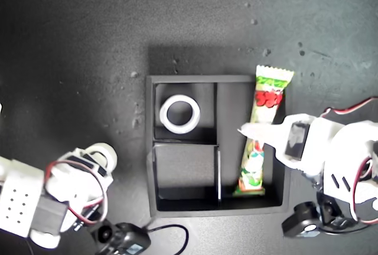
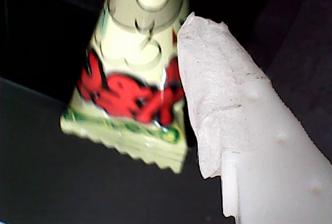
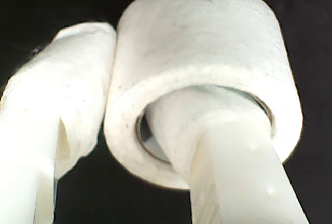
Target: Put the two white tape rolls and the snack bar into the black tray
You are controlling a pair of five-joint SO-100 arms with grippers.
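White plastic is showing at the exterior view's lower left, where my second gripper (image 1: 101, 156) is sitting on the dark table (image 1: 71, 36), well apart from the tray. It is clenching the thicker tape roll (image 3: 202, 73): in the second wrist view one finger (image 3: 233, 172) is passing through the roll's hole while the other is pressing against its outer wall.

Moving toward the middle, the black tray (image 1: 151, 149) is lying flat, and the wider tape roll (image 1: 179, 113) is resting in its upper small compartment as the exterior view shows it. The small compartment below that one is holding nothing I can make out.

Further toward the exterior view's right, the snack bar (image 1: 263, 131) is lying in the long compartment, tilted, with its upper crimped end sticking out over the tray's far wall and its lower end down inside. My first gripper (image 1: 251, 131) is reaching in from the exterior view's right, one fingertip lying across the bar's middle. In the first wrist view a padded finger (image 2: 218, 89) is sitting just beside the packet's crimped end; only that finger is showing, so I cannot tell whether these jaws are parted or closed.
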